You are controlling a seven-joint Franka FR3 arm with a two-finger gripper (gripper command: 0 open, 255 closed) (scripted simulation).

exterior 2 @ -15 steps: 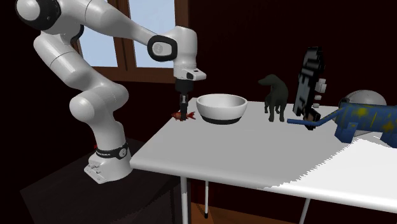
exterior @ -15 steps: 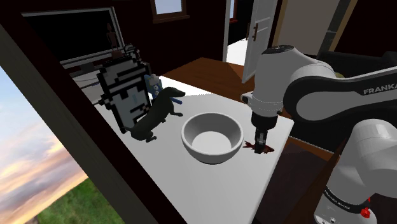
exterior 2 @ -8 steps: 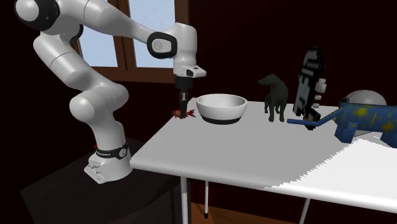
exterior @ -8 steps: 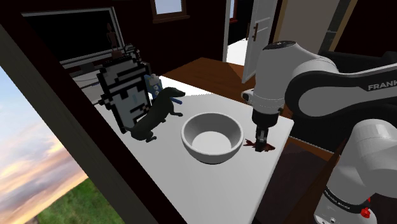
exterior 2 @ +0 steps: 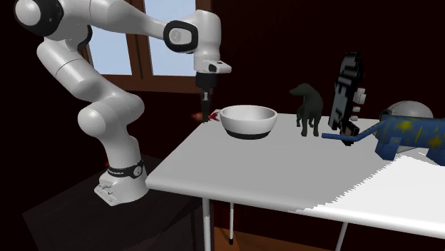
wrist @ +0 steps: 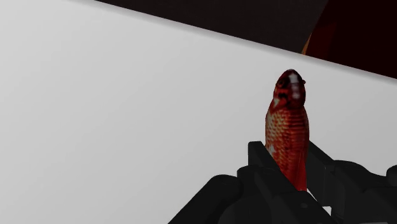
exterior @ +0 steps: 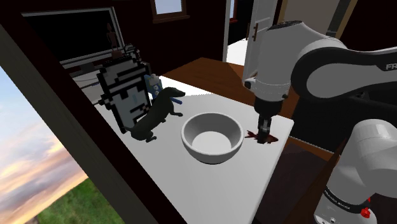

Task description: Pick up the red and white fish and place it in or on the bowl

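Fish, clamped around its middle between the fingers with its head and tail sticking out, could slip loose or snag the rim of the nearby bowl.

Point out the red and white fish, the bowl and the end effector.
red and white fish [wrist: 287,137]: wrist view, middle of its body.
bowl [exterior: 213,154]: shoulder view, near outer wall.
end effector [exterior: 264,136]: shoulder view, midway between its fingertips.

Red, white-flecked fish hangs clasped in the tool beside white bowl.
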